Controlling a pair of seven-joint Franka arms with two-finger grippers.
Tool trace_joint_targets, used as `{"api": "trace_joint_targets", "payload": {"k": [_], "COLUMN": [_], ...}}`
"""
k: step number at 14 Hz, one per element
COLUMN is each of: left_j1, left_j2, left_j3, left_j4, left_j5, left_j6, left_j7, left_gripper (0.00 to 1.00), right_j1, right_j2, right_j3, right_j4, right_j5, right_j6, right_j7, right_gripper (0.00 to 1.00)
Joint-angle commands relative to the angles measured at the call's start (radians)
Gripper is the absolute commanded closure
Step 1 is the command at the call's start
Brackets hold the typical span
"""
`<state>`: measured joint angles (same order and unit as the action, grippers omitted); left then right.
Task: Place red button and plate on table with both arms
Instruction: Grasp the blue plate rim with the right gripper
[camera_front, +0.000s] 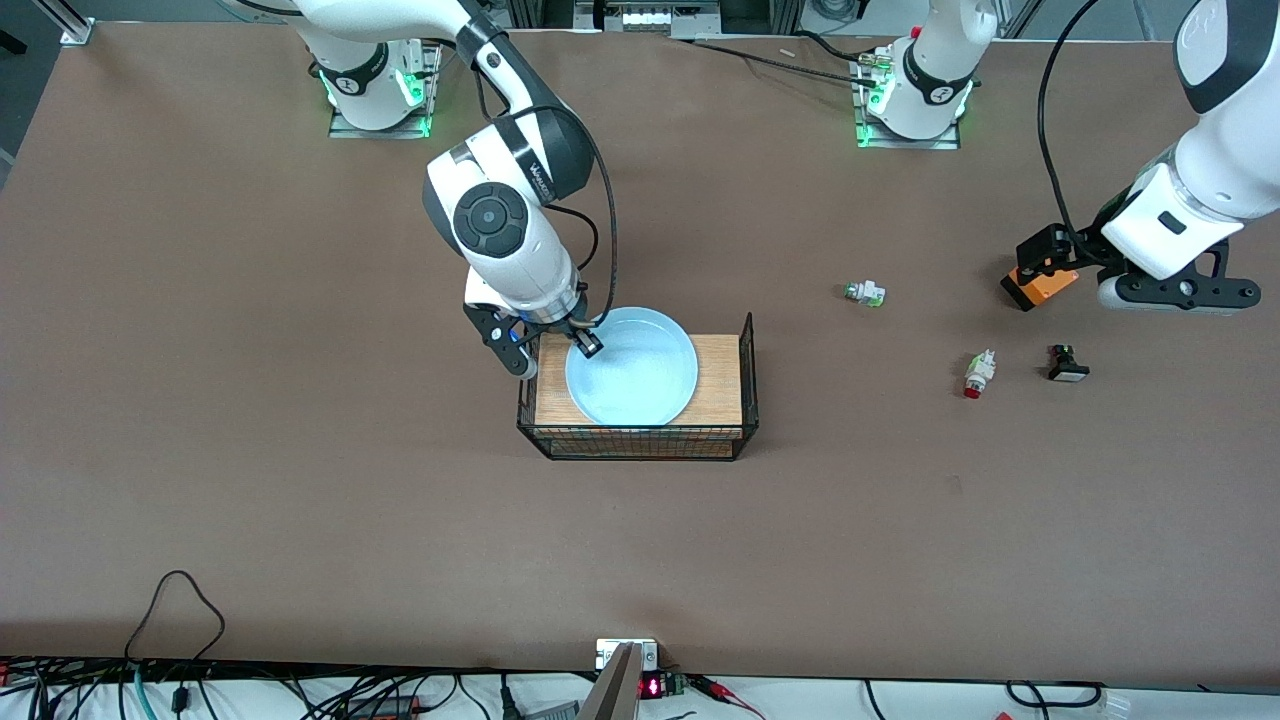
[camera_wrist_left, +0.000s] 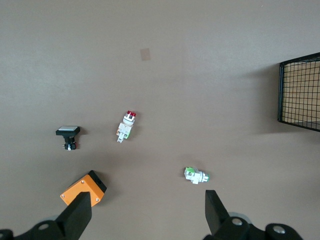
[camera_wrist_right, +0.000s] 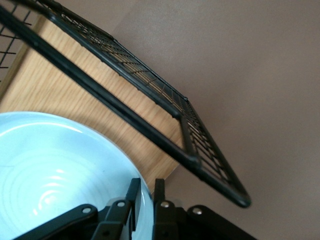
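Note:
The light-blue plate (camera_front: 640, 380) (camera_wrist_right: 55, 170) lies on the wooden floor of a black wire basket (camera_front: 640, 440) near the middle of the brown table (camera_front: 250, 400). My right gripper (camera_front: 587, 345) (camera_wrist_right: 146, 192) reaches into the basket at the edge toward the right arm's end. Its two fingers are closing on the plate's rim, one inside and one outside. The red button (camera_front: 978, 373) (camera_wrist_left: 126, 125) lies on its side on the bare table toward the left arm's end. My left gripper (camera_front: 1130, 275) (camera_wrist_left: 147, 215) hangs open above the table near it, holding nothing.
A green-tipped white button (camera_front: 865, 293) (camera_wrist_left: 196, 175) lies between the basket and the red button. A black button with a white cap (camera_front: 1067, 365) (camera_wrist_left: 67, 135) sits beside the red one. An orange block (camera_front: 1040, 285) (camera_wrist_left: 82, 187) rests under the left gripper. Cables run along the table's near edge.

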<state>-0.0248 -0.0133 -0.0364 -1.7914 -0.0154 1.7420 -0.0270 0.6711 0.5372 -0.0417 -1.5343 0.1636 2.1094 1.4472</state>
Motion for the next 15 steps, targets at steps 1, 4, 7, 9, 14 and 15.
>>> {"api": "trace_joint_targets", "payload": {"k": [1, 4, 7, 9, 14, 15], "left_j1": [0.003, 0.003, 0.003, 0.003, 0.002, 0.002], "left_j2": [0.009, 0.009, 0.009, 0.009, 0.009, 0.009], "left_j3": [-0.014, -0.014, -0.014, -0.014, -0.019, -0.019], "left_j4": [0.033, 0.038, 0.038, 0.040, 0.040, 0.040], "left_j5": [0.020, 0.020, 0.020, 0.020, 0.020, 0.020], "left_j6": [-0.038, -0.038, -0.038, -0.038, -0.045, -0.045], "left_j7": [-0.002, -0.002, -0.002, -0.002, -0.002, -0.002], "left_gripper": [0.00, 0.00, 0.00, 0.00, 0.00, 0.00], "right_j1": [0.002, 0.005, 0.031, 0.033, 0.002, -0.016], "right_j2": [0.017, 0.012, -0.014, -0.040, -0.060, -0.074], "right_j3": [-0.003, 0.000, 0.003, 0.003, -0.007, -0.009], "right_j4": [0.023, 0.025, 0.068, 0.133, 0.313, 0.318], "right_j5": [-0.006, -0.006, 0.002, 0.002, 0.028, 0.028], "right_j6": [0.003, 0.001, -0.031, -0.110, -0.279, -0.295], "right_j7": [-0.007, -0.039, -0.054, -0.054, -0.073, -0.100], "right_gripper": [1.00, 1.00, 1.00, 1.00, 1.00, 1.00]}}
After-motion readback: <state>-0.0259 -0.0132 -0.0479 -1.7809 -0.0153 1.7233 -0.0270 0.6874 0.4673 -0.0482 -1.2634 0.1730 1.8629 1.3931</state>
